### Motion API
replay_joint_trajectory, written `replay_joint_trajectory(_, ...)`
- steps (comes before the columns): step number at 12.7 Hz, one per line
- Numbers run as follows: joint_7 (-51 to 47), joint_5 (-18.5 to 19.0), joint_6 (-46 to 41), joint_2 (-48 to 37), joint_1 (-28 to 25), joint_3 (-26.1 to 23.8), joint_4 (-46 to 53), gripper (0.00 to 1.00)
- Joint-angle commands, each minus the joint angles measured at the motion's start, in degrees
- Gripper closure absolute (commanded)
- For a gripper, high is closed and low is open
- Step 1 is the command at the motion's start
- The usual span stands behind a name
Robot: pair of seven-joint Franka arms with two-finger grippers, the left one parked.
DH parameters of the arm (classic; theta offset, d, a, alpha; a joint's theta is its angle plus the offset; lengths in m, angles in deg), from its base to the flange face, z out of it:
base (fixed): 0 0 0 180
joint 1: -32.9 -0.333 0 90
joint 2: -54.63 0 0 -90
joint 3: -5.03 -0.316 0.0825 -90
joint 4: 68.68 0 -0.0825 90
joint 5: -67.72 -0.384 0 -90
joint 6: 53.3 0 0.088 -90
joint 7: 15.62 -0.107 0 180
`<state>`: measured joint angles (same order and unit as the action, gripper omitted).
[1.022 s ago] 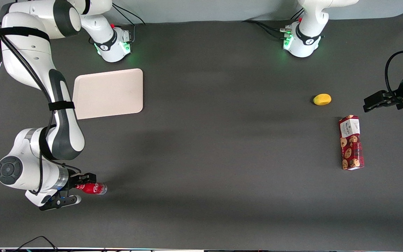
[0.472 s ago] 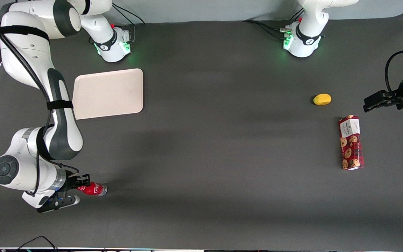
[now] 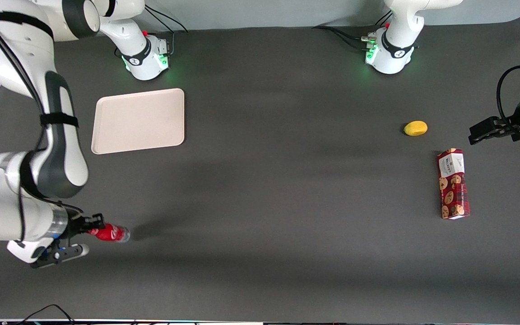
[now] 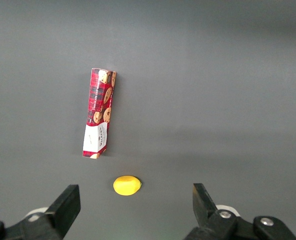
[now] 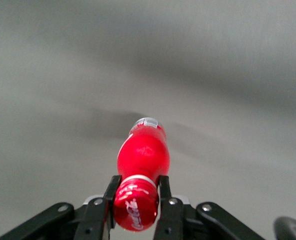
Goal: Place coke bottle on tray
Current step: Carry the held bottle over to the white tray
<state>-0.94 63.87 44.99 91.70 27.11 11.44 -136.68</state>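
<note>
My right gripper [image 3: 92,227] is shut on the cap end of the small red coke bottle [image 3: 109,233], near the table's front edge at the working arm's end. The bottle hangs upright above the mat, its shadow apart from it. In the right wrist view both fingers clamp the red cap, and the bottle [image 5: 142,155] points away from the gripper [image 5: 136,192] with its clear base outermost. The cream tray [image 3: 139,120] lies flat and bare, farther from the front camera than the bottle, near the working arm's base.
A red cookie box [image 3: 452,184] and a small yellow fruit [image 3: 415,128] lie toward the parked arm's end of the table; both also show in the left wrist view, the box [image 4: 99,112] and the fruit [image 4: 126,185]. Dark grey mat covers the table.
The gripper has lifted the bottle off the mat and carried it a little toward the working arm's end. The arm's upper links have swung off the tray's edge.
</note>
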Motion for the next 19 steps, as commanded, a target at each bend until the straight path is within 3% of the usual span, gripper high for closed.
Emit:
replay_joint_trajectory(1,1.5,0.2,-2.5,-13.3,0.3,0.4,-14.4,1.00)
replay_joint_trajectory(5,1.4,8.1,3.4,-33.0,0.5,0.6,-39.5,1.00)
replay_joint_trajectory(9,1.9,10.9,11.7,-53.2,2.2,2.4,-65.2,1.00)
replay_joint_trajectory(14,2.1,18.4,19.4,-60.3,2.4,7.2,-80.0,1.00)
replay_joint_trajectory(19,7.2,20.0,22.3,-59.0,2.5,15.1,-83.3,1.00)
